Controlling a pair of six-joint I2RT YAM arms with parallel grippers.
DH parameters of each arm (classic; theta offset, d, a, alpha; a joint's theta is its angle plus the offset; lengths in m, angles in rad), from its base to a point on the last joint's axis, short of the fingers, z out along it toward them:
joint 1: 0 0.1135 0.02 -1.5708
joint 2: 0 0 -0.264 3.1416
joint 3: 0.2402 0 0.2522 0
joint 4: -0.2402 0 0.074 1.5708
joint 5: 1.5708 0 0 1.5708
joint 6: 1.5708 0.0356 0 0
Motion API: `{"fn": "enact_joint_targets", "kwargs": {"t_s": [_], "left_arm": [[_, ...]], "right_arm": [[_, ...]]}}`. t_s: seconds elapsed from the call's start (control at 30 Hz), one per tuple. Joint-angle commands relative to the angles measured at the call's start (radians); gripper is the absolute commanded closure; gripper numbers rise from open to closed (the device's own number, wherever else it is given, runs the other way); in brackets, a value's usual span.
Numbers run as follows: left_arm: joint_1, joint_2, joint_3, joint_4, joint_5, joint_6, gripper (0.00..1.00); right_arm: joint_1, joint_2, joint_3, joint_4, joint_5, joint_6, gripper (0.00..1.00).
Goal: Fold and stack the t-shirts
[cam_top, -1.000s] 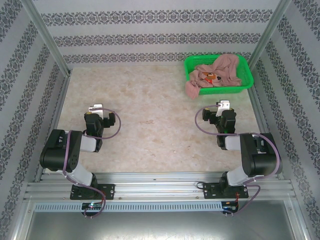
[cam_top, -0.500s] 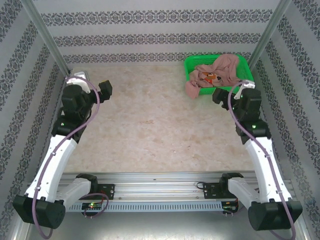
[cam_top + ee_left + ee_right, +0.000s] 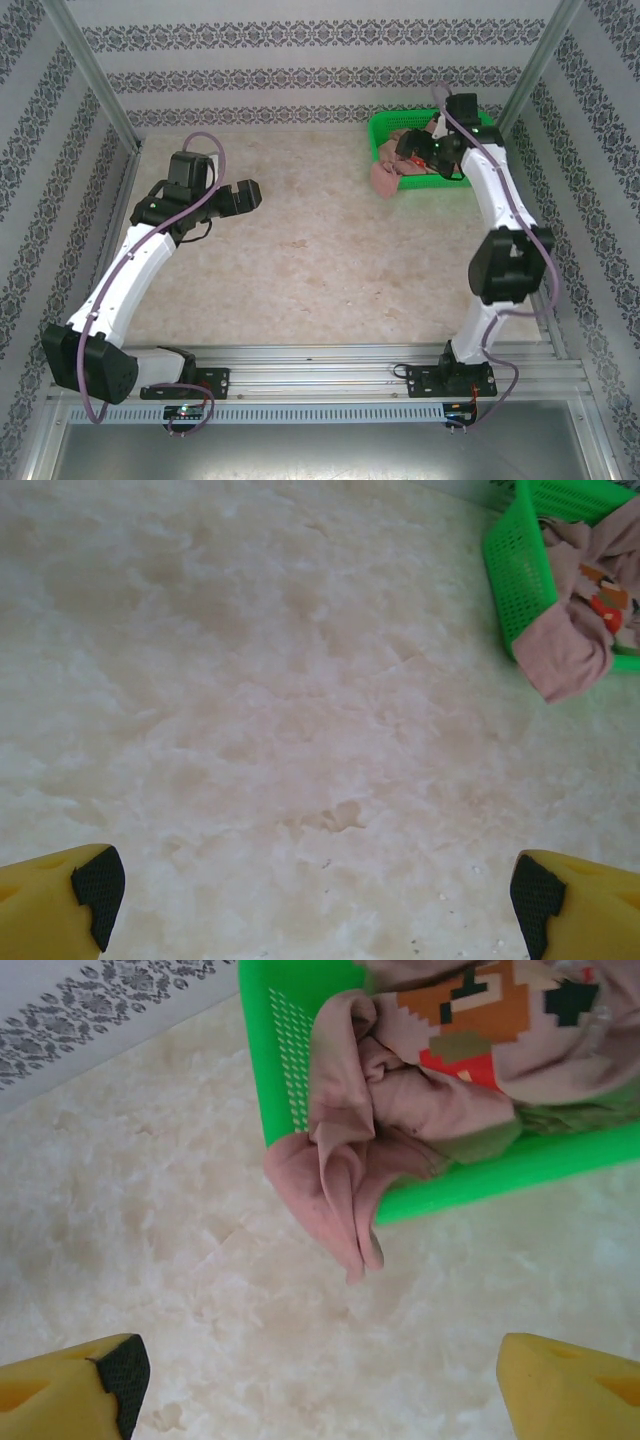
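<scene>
A dusty salmon-pink soft cloth short-sleeved t-shirt (image 3: 384,178) is lying crumpled in a green plastic mesh basket (image 3: 440,183) that is sitting at the far right corner of the beige marbled tabletop (image 3: 300,260). One fold of the shirt is spilling over the basket's near left corner and hanging down onto the tabletop. In the right wrist view the t-shirt (image 3: 390,1110) is showing a brown-orange pixel-style print, and its hanging fold is draping over the green wall of the basket (image 3: 275,1050) onto the pale surface (image 3: 150,1220).

The right gripper (image 3: 408,150) is hovering over the near left part of the basket, pinching nothing; in its own camera the right gripper (image 3: 315,1370) is holding its yellow fingers (image 3: 60,1385) spread wide above bare tabletop, just short of the hanging fold.

The left gripper (image 3: 250,193) is hanging over the left half of the tabletop, well apart from the basket. In its wrist view the left gripper (image 3: 312,885) is spreading its fingers wide with nothing between them, while the t-shirt (image 3: 575,645) and basket (image 3: 515,570) are sitting towards the far right
</scene>
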Motion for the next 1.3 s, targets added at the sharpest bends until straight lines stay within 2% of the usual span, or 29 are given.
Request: {"fn": "enact_joint_targets", "kwargs": {"t_s": [0.0, 0.23, 0.37, 0.5, 0.6, 0.7, 0.77, 0.9, 1.17, 1.27], "left_arm": [[-0.016, -0.041, 0.024, -0.052, 0.034, -0.006, 0.00], [-0.017, -0.111, -0.002, -0.104, 0.006, 0.000, 0.00], [-0.016, -0.151, -0.016, -0.126, -0.011, -0.007, 0.00], [-0.013, -0.175, -0.024, -0.156, -0.018, -0.010, 0.00], [-0.012, -0.191, -0.033, -0.170, -0.036, -0.012, 0.00], [-0.011, -0.204, -0.034, -0.176, -0.048, -0.009, 0.00], [-0.010, -0.211, -0.037, -0.176, -0.055, -0.004, 0.00], [-0.004, -0.215, -0.051, -0.169, -0.055, 0.004, 0.00], [0.026, -0.191, -0.065, -0.109, -0.013, 0.002, 0.00], [0.031, -0.173, -0.066, -0.076, -0.001, -0.004, 0.00]], "right_arm": [[-0.005, 0.125, 0.139, -0.109, -0.052, -0.003, 0.16], [-0.002, 0.361, 0.347, -0.098, -0.085, 0.040, 0.28], [0.000, 0.463, 0.435, -0.108, -0.064, 0.073, 0.34], [0.010, 0.532, 0.483, -0.095, -0.084, 0.093, 0.37], [0.018, 0.557, 0.502, -0.069, -0.114, 0.116, 0.46], [0.020, 0.557, 0.508, -0.046, -0.124, 0.144, 0.64], [0.021, 0.547, 0.516, -0.042, -0.143, 0.161, 0.80], [0.021, 0.518, 0.552, -0.062, -0.190, 0.176, 1.00], [0.016, 0.353, 0.657, -0.051, -0.267, 0.208, 1.00], [0.015, 0.302, 0.695, -0.091, -0.233, 0.194, 1.00]]}}
